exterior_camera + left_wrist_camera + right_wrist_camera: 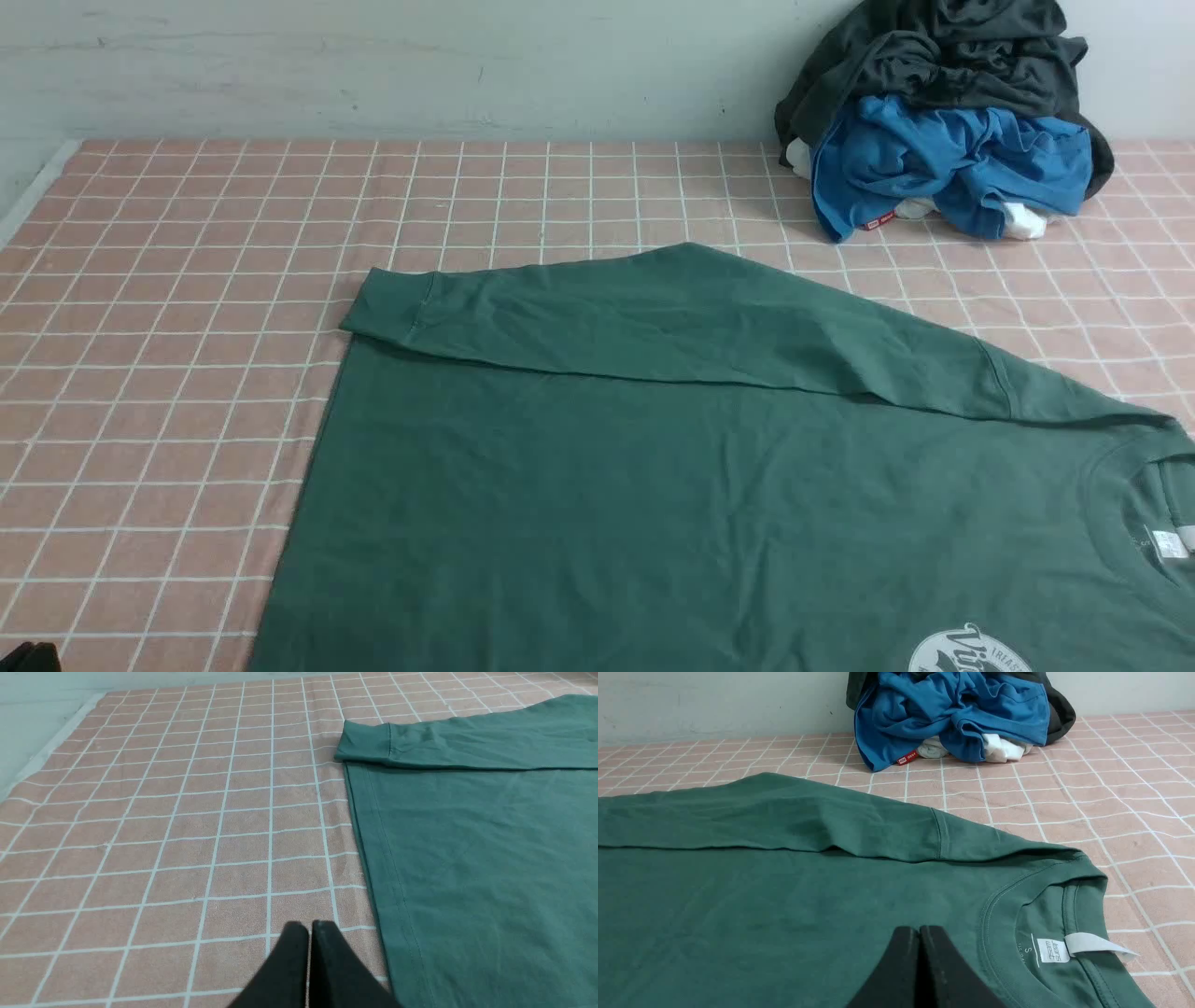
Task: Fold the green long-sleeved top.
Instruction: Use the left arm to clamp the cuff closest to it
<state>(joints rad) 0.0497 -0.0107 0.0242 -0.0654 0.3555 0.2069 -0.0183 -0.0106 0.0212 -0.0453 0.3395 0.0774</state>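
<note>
Now L jaws pressed together beside green top [653,467] hem, R jaws likewise over chest; open tablecloth [168,373] leftward.

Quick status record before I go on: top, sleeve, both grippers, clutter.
top: green long-sleeved top, flat on the checked tablecloth, logo side up, neck toward the right
far sleeve: folded across the body, cuff at the hem end
left gripper: shut, over the tablecloth beside the hem
right gripper: shut, over the top near the collar
clutter: blue garment and dark garment piled far right
</note>
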